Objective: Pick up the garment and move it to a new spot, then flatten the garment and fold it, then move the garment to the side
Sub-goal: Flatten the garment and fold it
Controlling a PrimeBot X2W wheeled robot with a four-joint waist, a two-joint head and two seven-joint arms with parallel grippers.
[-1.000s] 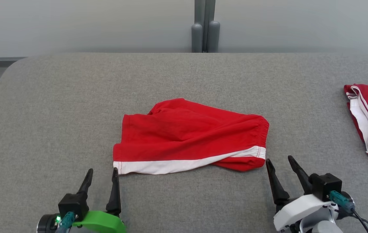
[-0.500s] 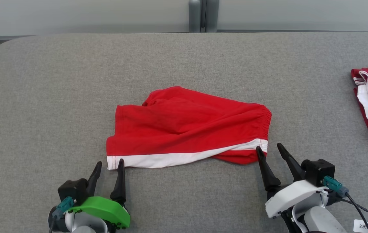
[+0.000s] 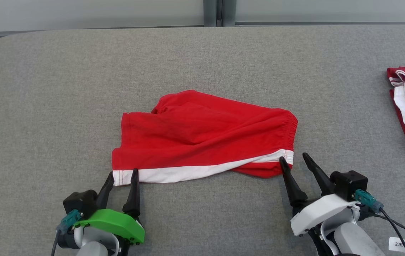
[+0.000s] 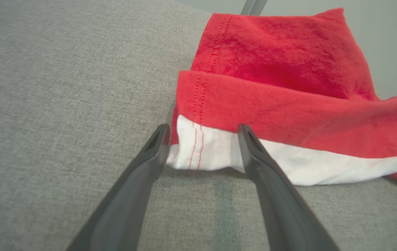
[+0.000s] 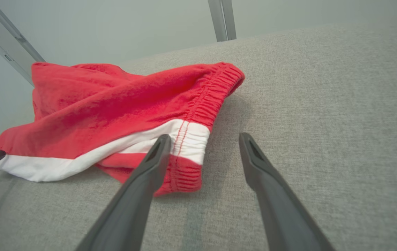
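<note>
1. On grey fabric table: left gripper fingers spread, now straddling white-hemmed corner of red shorts.
2. Right gripper likewise spread, moved up against waistband corner.
3. Shorts crumpled mid-table; likely poised for two-corner pinch.

The left gripper sits at the lower left of the head view. Its two dark fingers are spread well apart and point up and a little to the right from a green wrist cover. The right gripper sits at the lower right, its fingers spread just as wide and leaning up and to the left from a white wrist cover, with a teal plug and a black cable on its outer side.
</note>
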